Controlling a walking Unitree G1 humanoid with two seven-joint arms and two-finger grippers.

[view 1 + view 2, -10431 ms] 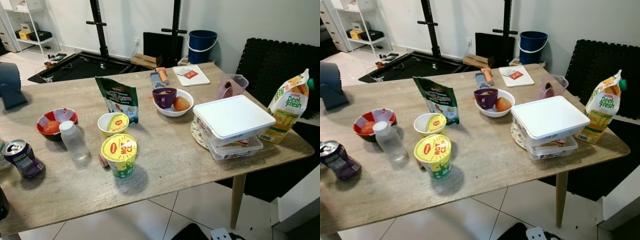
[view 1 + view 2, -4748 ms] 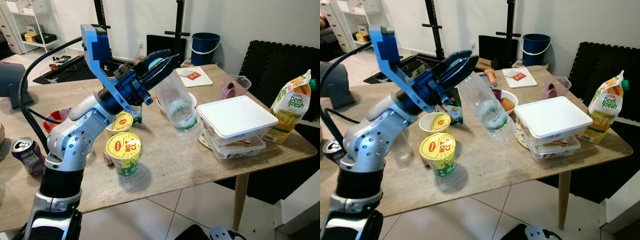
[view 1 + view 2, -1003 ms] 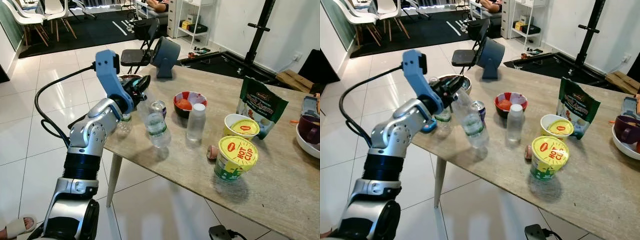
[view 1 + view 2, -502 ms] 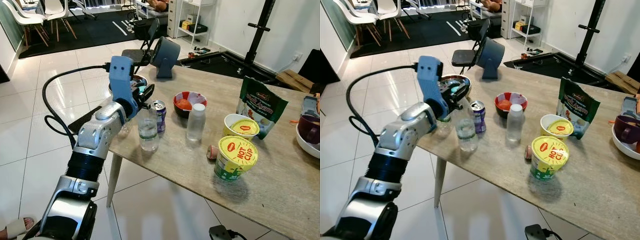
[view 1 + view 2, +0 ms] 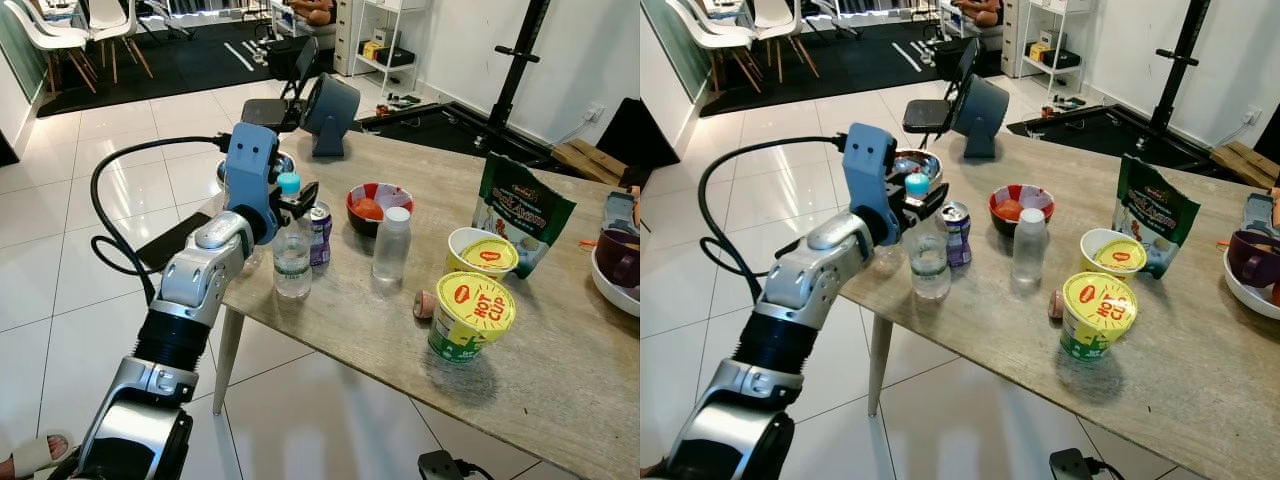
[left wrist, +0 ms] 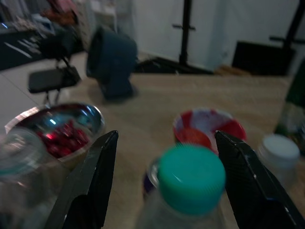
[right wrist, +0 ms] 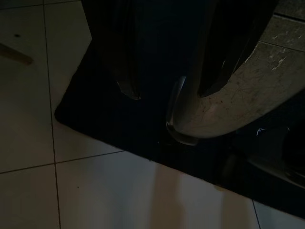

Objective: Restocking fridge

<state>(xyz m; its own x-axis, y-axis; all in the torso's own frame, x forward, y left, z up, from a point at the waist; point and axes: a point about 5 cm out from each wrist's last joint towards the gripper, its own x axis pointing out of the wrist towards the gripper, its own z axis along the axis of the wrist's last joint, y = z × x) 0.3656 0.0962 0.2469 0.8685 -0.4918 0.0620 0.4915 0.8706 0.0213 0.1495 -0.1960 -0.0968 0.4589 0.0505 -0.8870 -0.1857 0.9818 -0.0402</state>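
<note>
Left end effector [image 5: 296, 196] is hovering at the neck of the clear water bottle [image 5: 292, 255], fingers spread; in the left wrist view the two black fingers [image 6: 93, 183] are standing wide on either side of the teal cap [image 6: 191, 178], not touching it. The bottle is standing upright on the desk [image 5: 560, 370] near its left edge, just beside the purple soda can [image 5: 319, 232], which is sitting on its far right side.

Right of the can, a second clear bottle with a white cap [image 5: 392, 244] is standing upright. Behind it, a red-and-white bowl [image 5: 374, 205] is holding something orange. Further right: a small open cup with a yellow lid inside [image 5: 484, 252], a green snack pouch [image 5: 523, 212] standing behind it, and a yellow-lidded instant noodle cup [image 5: 468, 316] nearer the front edge. A small pinkish item is lying just left of the noodle cup; cannot tell what it is.

A metal bowl [image 6: 57, 132] of red pieces is sitting left of the end effector. A dark fan [image 5: 330, 113] is standing at the far left of the desk.

Right end effector [image 7: 157, 86] is hanging over tiled floor in shadow; cannot tell its finger state.
</note>
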